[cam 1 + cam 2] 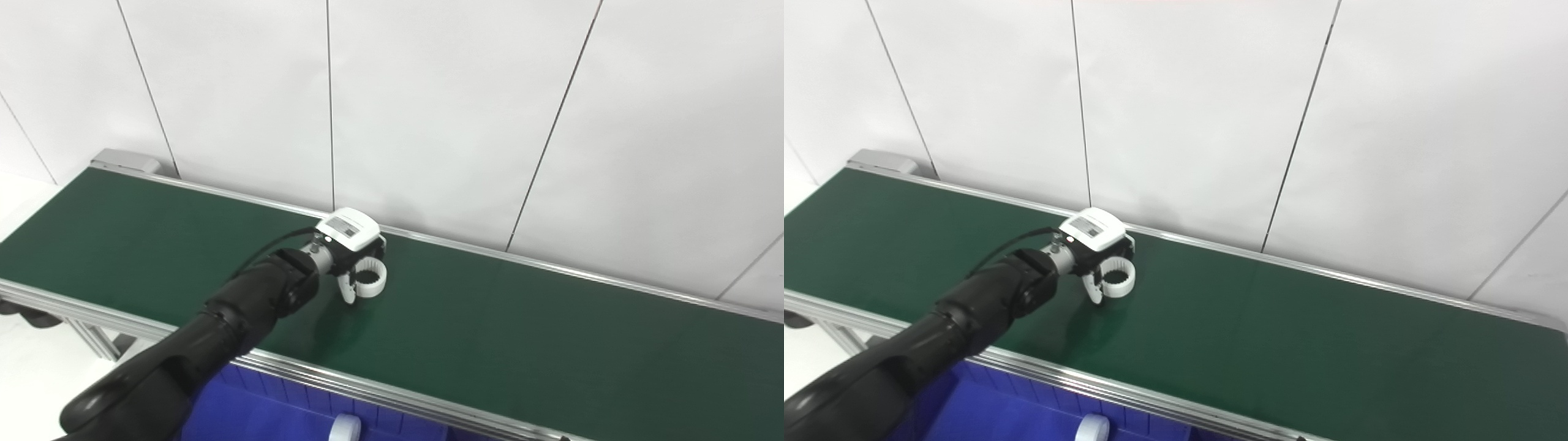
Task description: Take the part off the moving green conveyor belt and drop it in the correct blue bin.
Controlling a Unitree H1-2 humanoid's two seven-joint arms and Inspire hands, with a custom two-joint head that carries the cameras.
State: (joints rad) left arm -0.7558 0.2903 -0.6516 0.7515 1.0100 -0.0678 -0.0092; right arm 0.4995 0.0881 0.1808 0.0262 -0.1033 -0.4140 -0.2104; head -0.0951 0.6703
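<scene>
A white ring-shaped part (371, 279) lies on the green conveyor belt (551, 331) near its far edge; it also shows in the right eye view (1118, 278). My left hand (350, 240) reaches over the belt from the lower left and sits right on the ring. Its thumb (347, 293) is at the ring's near-left side and its fingers are behind the far side, not yet closed on it. The ring still rests on the belt surface. My right hand is not in view.
A blue bin (275, 416) stands below the belt's near rail (392, 392), with a white part (345, 427) in it. A white panelled wall runs close behind the belt. The belt's left end has a grey cap (125, 160).
</scene>
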